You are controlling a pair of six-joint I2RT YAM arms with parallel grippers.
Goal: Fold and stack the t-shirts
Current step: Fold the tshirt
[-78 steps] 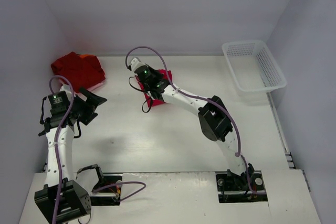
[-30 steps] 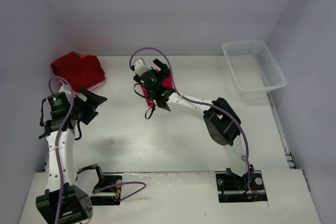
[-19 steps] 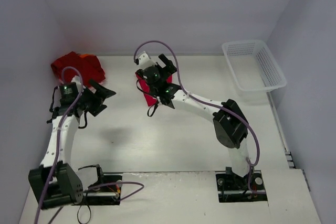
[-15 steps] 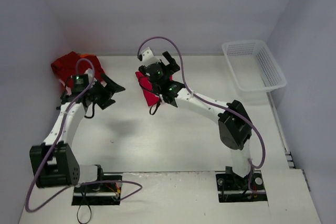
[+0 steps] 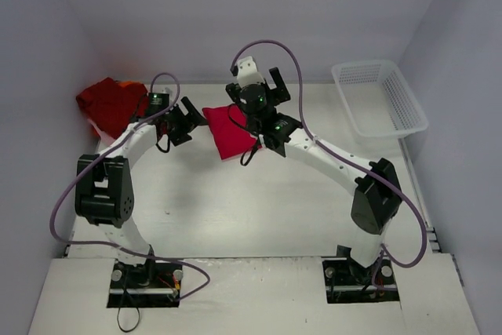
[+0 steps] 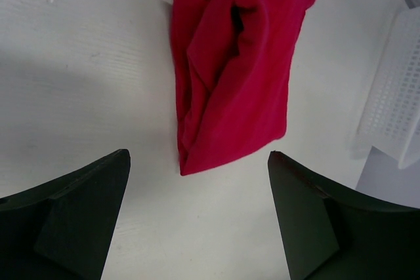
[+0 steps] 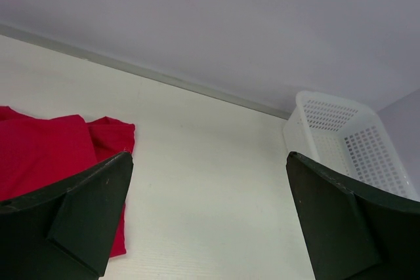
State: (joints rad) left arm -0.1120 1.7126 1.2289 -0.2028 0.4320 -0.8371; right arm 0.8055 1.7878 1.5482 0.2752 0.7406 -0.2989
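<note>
Finds a folded crimson t-shirt (image 5: 225,129) flat on the white table (image 5: 259,209), a little toward 11 o'clock from centre in the overhead view. Also finds a looser heap of red t-shirts (image 5: 110,102) well apart at 10 o'clock by the wall, and a white mesh basket (image 5: 382,96) at 2 o'clock.

Has the left gripper (image 5: 187,118) just beside the folded shirt's 9 o'clock edge, fingers spread wide and nothing between them. Through its wrist camera, looks along the bundle, whose near corner points into the gap between the fingers. Has the right gripper (image 7: 209,162) over the bundle's 3 o'clock side, aimed toward the back wall at 12 o'clock, likewise gaping and empty.

Reads as light, limp cloth with no stiffness, so likely to sag, unfold or slide on the smooth tabletop if caught by one layer only. Looks pouchy along one long side, where the layers gape apart. Probably best taken by pinching through all layers at the thick folded edge, or at two opposite ends with both pincers, keeping the bundle level. Cannot tell how many folds lie underneath.
</note>
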